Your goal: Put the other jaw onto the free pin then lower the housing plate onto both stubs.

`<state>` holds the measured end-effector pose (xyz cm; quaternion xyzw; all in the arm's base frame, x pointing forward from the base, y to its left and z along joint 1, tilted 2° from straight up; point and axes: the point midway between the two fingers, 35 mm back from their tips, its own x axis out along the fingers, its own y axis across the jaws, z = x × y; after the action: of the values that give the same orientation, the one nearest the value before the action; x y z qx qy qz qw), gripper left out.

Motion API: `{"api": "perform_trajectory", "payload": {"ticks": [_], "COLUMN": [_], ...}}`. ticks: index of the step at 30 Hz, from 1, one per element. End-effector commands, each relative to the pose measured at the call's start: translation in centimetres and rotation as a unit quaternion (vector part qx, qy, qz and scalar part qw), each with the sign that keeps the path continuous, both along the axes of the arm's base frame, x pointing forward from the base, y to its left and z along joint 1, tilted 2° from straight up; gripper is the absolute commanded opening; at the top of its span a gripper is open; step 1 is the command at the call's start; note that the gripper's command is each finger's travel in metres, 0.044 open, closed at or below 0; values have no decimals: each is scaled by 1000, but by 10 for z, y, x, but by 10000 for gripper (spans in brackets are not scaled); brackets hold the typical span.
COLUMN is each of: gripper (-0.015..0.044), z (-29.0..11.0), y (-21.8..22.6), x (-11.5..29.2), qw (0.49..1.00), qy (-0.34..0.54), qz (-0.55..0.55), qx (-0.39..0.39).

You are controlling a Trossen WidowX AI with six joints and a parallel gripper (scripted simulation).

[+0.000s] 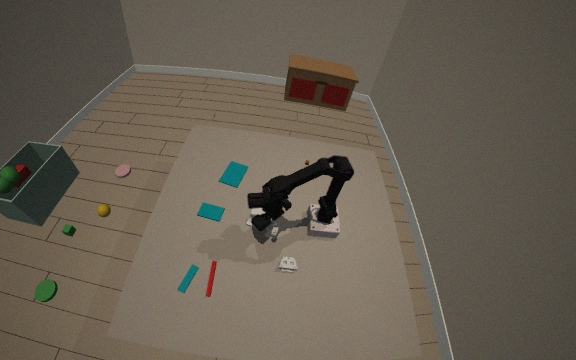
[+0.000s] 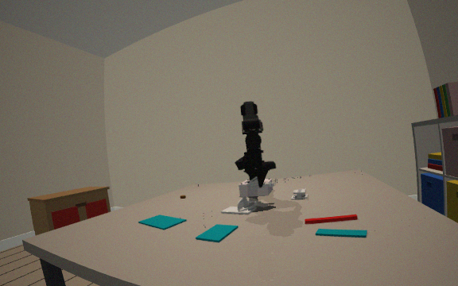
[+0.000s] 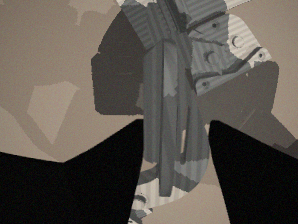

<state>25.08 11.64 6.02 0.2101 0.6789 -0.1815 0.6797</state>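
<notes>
My gripper (image 1: 272, 220) (image 2: 260, 183) (image 3: 177, 127) is shut on a grey-white jaw (image 3: 167, 100), which stands between its black fingers. The jaw's pale end (image 1: 274, 231) shows below the gripper in the top view. The white base (image 1: 250, 223) (image 2: 230, 210) lies flat, mostly behind the gripper; part of it, with round details and small screw holes, shows at upper right in the wrist view (image 3: 223, 37). The first jaw and the pins cannot be told apart clearly. The housing plate (image 1: 288, 264) (image 2: 299, 194) lies apart, on the arm's other side.
Teal plates (image 1: 233, 174) (image 1: 211, 212) (image 1: 188, 279) (image 2: 162, 222) (image 2: 217, 233) (image 2: 341, 233) and a red bar (image 1: 211, 279) (image 2: 331, 219) lie on the table. A small brown piece (image 1: 307, 162) (image 2: 183, 197) lies behind the arm. The white robot base (image 1: 324, 228) stands close by.
</notes>
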Motion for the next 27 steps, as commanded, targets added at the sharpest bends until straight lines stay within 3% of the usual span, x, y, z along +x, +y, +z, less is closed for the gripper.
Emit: {"api": "perform_trajectory", "payload": {"ticks": [1,27], "gripper": [134,134], "z": [0,-3], "y": [-10,-94], "x": [4,20], "qw": [1000,973], "qy": [-1,-9], "qz": [28,230], "qx": [0,-5]}}
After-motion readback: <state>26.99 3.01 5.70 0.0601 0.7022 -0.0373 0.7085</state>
